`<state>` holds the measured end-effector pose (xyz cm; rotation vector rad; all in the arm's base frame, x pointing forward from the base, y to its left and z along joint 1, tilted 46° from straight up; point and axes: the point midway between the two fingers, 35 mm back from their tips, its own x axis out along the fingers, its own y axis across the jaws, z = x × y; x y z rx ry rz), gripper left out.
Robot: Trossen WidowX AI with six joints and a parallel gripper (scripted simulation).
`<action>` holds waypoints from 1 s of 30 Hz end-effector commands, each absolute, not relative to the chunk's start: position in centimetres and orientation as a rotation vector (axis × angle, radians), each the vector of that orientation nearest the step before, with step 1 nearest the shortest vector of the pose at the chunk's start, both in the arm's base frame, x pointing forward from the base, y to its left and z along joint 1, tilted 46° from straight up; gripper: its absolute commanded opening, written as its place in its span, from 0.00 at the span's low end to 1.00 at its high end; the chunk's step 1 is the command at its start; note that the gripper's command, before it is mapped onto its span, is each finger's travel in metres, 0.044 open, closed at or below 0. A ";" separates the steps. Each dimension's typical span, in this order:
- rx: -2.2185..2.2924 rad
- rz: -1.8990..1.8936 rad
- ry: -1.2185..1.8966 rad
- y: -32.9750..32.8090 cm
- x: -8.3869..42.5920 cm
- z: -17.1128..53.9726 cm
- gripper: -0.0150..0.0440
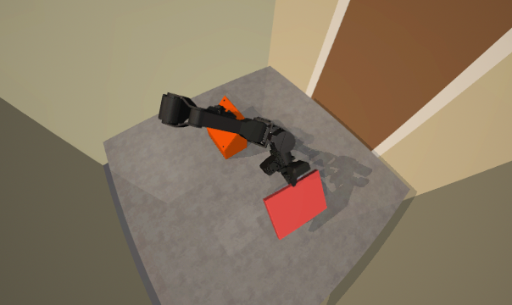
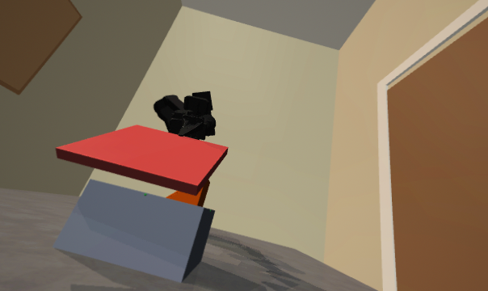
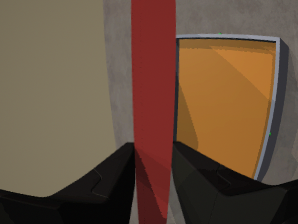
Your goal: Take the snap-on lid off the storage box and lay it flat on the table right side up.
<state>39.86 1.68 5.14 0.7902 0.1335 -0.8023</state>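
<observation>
The red lid (image 1: 296, 205) (image 2: 147, 155) (image 3: 154, 75) is off the storage box and hangs above it, broad red face up, with a visible gap in the exterior view. My gripper (image 1: 293, 184) (image 2: 192, 137) (image 3: 152, 149) is shut on one edge of the lid, with a finger on each side of it in the wrist view. The blue-grey box (image 2: 135, 230) (image 3: 283, 70) stands on the floor below. It is open at the top and orange inside. In the top view the lid hides the box.
The grey floor (image 1: 188, 224) (image 2: 18, 218) bears everything. An orange block (image 1: 225, 141) (image 2: 189, 198) stands under the arm, behind the box as the exterior camera sees it. The arm (image 1: 222, 120) reaches over it. The floor's right edge lies beyond the arm's shadow in the top view.
</observation>
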 end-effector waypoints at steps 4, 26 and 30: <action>0.793 -0.788 0.138 1.0 39.5 6.3 0.25; 0.791 -0.789 0.138 -1.9 38.3 9.3 0.25; 0.791 -0.789 0.138 -2.4 38.0 9.9 0.25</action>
